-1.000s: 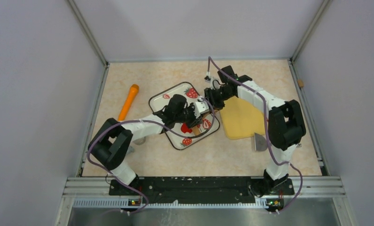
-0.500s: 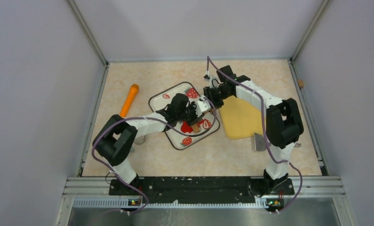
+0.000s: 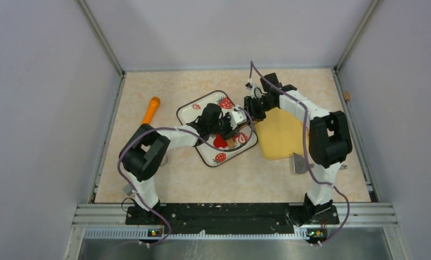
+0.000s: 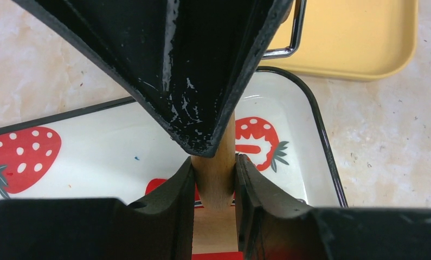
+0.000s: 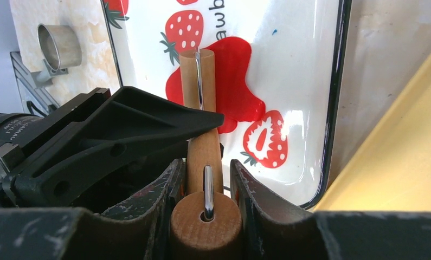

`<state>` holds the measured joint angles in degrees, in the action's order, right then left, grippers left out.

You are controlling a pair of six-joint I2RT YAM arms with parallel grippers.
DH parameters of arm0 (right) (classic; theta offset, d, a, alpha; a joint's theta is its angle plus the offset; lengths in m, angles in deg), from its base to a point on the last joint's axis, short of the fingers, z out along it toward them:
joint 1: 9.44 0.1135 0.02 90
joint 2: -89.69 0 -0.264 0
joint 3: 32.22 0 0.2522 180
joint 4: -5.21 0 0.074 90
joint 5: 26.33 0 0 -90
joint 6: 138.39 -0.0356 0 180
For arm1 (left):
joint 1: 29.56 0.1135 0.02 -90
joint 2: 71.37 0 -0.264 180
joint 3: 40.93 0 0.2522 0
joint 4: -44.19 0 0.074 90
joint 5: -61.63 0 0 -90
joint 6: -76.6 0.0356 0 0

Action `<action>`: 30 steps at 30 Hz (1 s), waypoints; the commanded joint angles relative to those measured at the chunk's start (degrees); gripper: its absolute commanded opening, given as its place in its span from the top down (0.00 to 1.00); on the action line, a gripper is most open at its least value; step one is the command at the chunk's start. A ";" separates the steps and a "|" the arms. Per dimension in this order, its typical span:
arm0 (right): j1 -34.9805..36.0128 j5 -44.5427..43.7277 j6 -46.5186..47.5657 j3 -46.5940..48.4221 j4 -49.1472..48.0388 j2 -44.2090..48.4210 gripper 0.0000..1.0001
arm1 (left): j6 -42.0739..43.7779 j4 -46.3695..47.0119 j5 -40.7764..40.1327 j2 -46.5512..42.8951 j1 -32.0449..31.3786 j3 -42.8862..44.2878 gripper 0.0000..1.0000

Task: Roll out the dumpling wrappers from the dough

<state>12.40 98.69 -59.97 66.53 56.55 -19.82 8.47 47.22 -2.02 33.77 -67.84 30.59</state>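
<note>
Nearest the arm bases, a metal scraper (image 3: 298, 162) is lying on the tabletop (image 3: 245, 179), just off the near edge of the yellow tray (image 3: 281, 138). A metal ring (image 5: 58, 46) is standing off the near-left side of the strawberry tray (image 3: 194, 111). A band of tabletop is showing between the bases and both trays.

The strawberry tray is sitting diagonally, its right rim close beside the yellow tray's left edge; contact cannot be confirmed. The dough (image 5: 237, 81) is lying as a flattened, irregular red patch in that tray's near-right part, inside the black rim.

The left gripper (image 4: 214, 162) is clamping the slim stem of the wooden roller (image 5: 202, 146) above the dough. The right gripper (image 5: 206, 162) is pinching the same roller at its thicker round end, over the tray's right rim.

Farther left, an orange tool (image 3: 150, 110) is lying apart from the tray, near the table's left edge. Tabletop is showing beyond both trays up to the back wall.
</note>
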 commanded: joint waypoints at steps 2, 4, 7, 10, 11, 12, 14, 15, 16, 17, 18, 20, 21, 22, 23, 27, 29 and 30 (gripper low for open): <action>3.27 2.19 1.54 -1.65 -5.33 0.31 1.00 | -1.85 4.65 7.19 4.45 -3.03 2.04 1.00; 3.30 3.84 0.47 -0.57 -5.65 1.55 1.00 | -2.07 3.31 6.57 2.62 -2.93 2.45 1.00; 3.29 6.72 -1.69 2.03 -6.15 3.21 1.00 | -2.40 0.19 6.13 -2.46 -2.56 2.57 1.00; 3.31 8.51 -3.07 4.70 -6.26 5.05 1.00 | -2.09 -2.96 3.99 -9.37 -2.57 1.47 0.70; 3.25 8.82 -3.17 5.41 -6.14 5.71 1.00 | -1.95 -3.98 2.70 -11.59 -2.46 0.79 0.60; 3.21 8.91 -2.98 5.93 -5.91 6.32 1.00 | -1.90 -5.41 1.32 -13.89 -2.42 -0.01 0.53; 3.02 8.89 -2.84 6.23 -5.94 7.72 1.00 | -1.38 -8.96 -1.09 -18.57 -2.25 -1.97 0.47; 2.88 8.87 -2.87 6.13 -6.02 8.42 1.00 | -1.10 -10.29 -1.91 -21.17 -1.97 -3.42 0.45; 2.74 8.73 -2.75 5.80 -6.09 9.07 1.00 | -1.36 -11.25 -3.09 -23.80 -1.69 -5.04 0.43; 2.68 8.55 -2.37 5.44 -6.06 9.66 1.00 | -1.68 -12.09 -4.16 -26.12 -1.38 -6.76 0.41; 2.70 8.41 -1.88 5.04 -6.05 10.46 1.00 | -1.51 -13.23 -5.00 -28.44 -1.07 -8.91 0.41; 2.59 7.95 -0.05 5.16 -5.37 11.30 1.00 | -2.41 -14.90 -7.64 -32.36 -0.56 -11.75 0.38; 2.59 7.63 1.89 5.86 -4.56 11.59 1.00 | -4.11 -15.45 -10.43 -33.79 -0.22 -12.73 0.36; 2.61 7.12 4.57 7.43 -3.30 11.56 1.00 | -6.37 -16.31 -11.82 -34.80 0.37 -13.11 0.36; 2.59 6.63 8.65 9.34 -0.58 11.33 1.00 | -9.25 -18.15 -12.48 -35.69 1.52 -12.91 0.35; 3.13 6.69 33.54 20.36 11.27 9.00 1.00 | -24.66 -25.80 -11.09 -34.13 9.69 -9.12 0.34; 5.00 2.83 45.21 24.45 16.55 7.89 1.00 | -30.86 -28.09 -9.72 -31.63 13.20 -7.15 0.35; 6.48 0.30 50.85 25.61 18.82 7.43 1.00 | -33.44 -28.81 -9.58 -30.22 14.56 -6.44 0.36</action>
<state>15.55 103.26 -36.73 83.49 65.75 -11.93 -9.13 24.69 -11.55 -0.17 -58.68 19.82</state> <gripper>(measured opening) 0.328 0.657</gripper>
